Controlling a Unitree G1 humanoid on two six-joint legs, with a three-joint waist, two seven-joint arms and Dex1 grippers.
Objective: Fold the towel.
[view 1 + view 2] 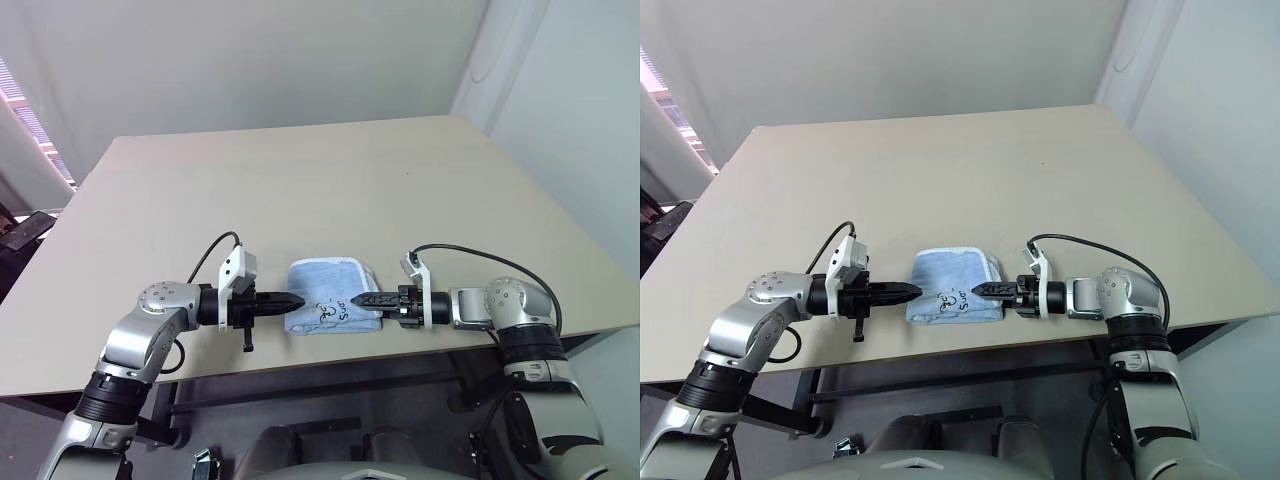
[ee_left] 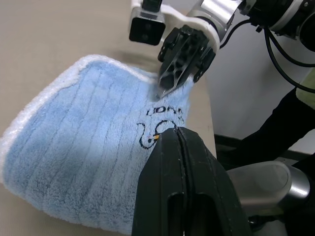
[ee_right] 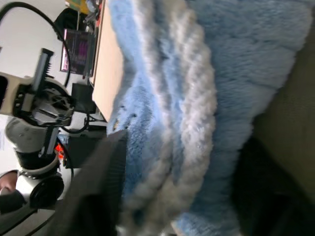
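The towel point(image 1: 330, 285) is light blue terry with a white border and lies folded into a small thick pad near the table's front edge. Dark stitched marks show on its near part point(image 2: 157, 132). My left gripper point(image 1: 297, 299) is shut, pointing level at the towel's left edge, its tip resting over the cloth with nothing visibly pinched. From the opposite side, my right gripper point(image 1: 358, 299) reaches onto the towel's right edge. In the right wrist view the towel's layered edge point(image 3: 197, 113) sits between its fingers point(image 3: 93, 196).
The beige table point(image 1: 300, 180) stretches far beyond the towel. Its front edge runs just under both wrists. Black cables loop off each wrist camera. A white wall and corner stand behind the table, and dark clutter sits off its left side point(image 1: 25, 232).
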